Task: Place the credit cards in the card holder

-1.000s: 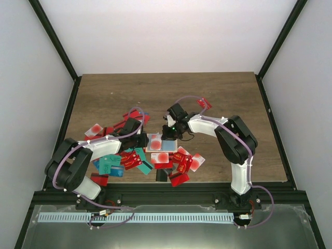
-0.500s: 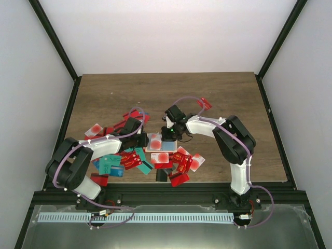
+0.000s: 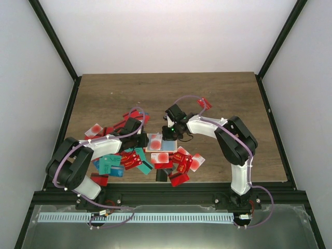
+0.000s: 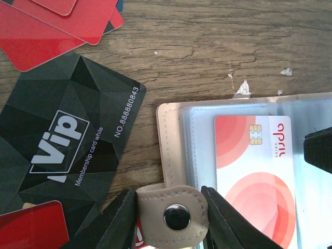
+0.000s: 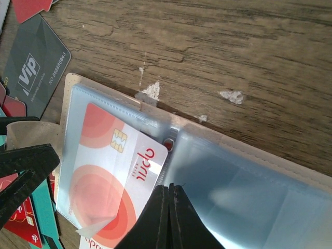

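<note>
The card holder (image 4: 174,129) lies open on the wooden bench (image 4: 207,46), just beside a black VIP card (image 4: 67,135); the left end effector (image 4: 171,217) grips its snap tab (image 4: 155,205); the right end effector (image 5: 168,194), fingers pressed together, is just right of the white-and-red card (image 5: 98,176) in its clear sleeve.

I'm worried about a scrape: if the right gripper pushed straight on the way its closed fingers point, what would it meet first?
Probably the white plastic card with red circles, at its edge inside the open beige folding card holder. The right gripper, shut, points right there, though its height above is unclear.
</note>
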